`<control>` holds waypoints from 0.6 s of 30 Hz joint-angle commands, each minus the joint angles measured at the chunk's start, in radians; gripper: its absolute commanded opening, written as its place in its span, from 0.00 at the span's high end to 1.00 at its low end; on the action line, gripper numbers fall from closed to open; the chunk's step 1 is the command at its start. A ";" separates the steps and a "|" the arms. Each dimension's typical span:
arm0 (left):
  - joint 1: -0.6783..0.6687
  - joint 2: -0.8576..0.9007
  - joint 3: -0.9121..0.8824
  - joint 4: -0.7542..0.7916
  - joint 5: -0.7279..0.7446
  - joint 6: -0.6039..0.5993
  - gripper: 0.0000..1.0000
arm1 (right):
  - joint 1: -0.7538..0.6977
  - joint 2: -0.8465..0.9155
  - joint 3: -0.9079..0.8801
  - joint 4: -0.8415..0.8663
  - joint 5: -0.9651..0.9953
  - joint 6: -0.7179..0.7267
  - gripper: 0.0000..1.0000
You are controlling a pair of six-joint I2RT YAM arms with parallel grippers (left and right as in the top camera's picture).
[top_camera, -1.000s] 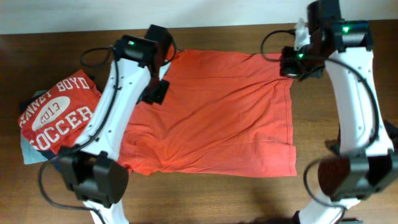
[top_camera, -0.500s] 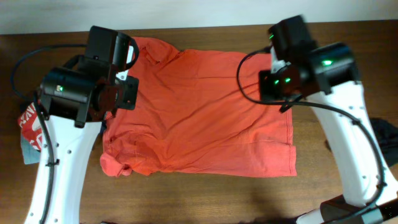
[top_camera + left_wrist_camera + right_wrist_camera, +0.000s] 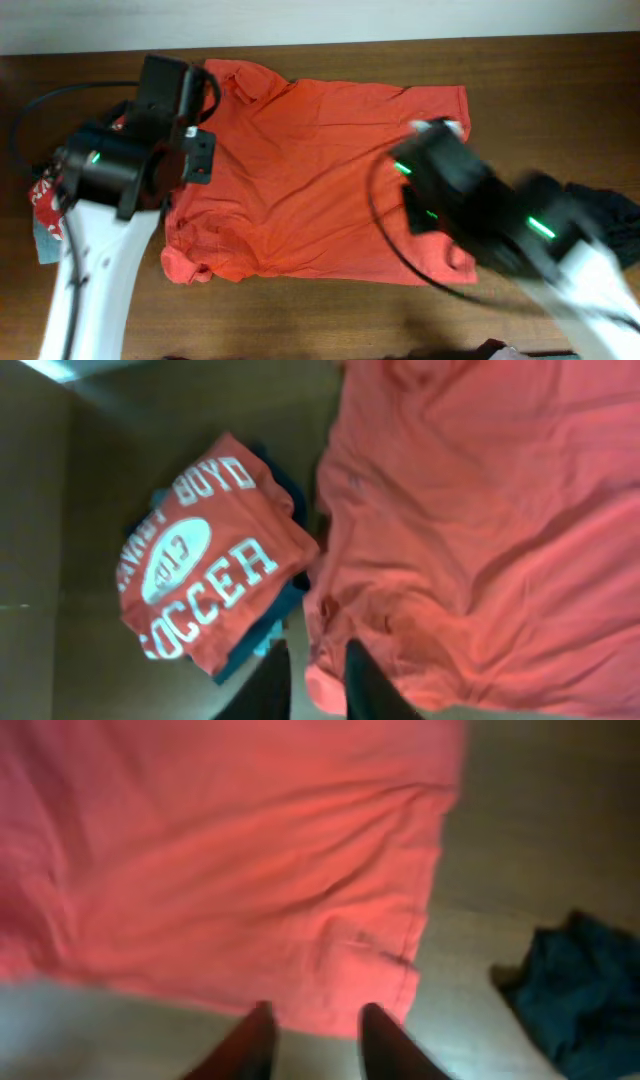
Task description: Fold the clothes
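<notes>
The orange-red collared shirt (image 3: 320,170) lay spread flat at the centre of the desk (image 3: 540,70); a red T-shirt (image 3: 205,590) at frame left read "BOYD" and "SOCCER" in white; a dark garment (image 3: 580,990) sat at right; the left gripper (image 3: 318,685) and right gripper (image 3: 315,1040) hung parted, empty

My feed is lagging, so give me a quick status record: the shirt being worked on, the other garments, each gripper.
current shirt: orange-red collared shirt, spread flat, not yet folded, collar at the far left
left gripper: open, empty, over the shirt's left edge
right gripper: open, empty, over the shirt's near right hem
folded pile: SOCCER T-shirt on a grey-blue garment, left of the shirt
dark garment: crumpled, right of the shirt, apart from it
table: dark wood
</notes>
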 commanded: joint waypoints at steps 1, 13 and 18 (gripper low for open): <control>0.005 -0.046 -0.065 0.046 -0.036 -0.017 0.73 | -0.032 -0.055 -0.060 0.006 0.159 0.142 0.60; 0.112 -0.037 -0.603 0.491 0.259 0.024 0.46 | -0.368 -0.041 -0.618 0.408 -0.393 0.000 0.55; 0.136 -0.017 -0.729 0.627 0.359 0.115 0.44 | -0.517 0.052 -0.713 0.541 -0.498 -0.058 0.52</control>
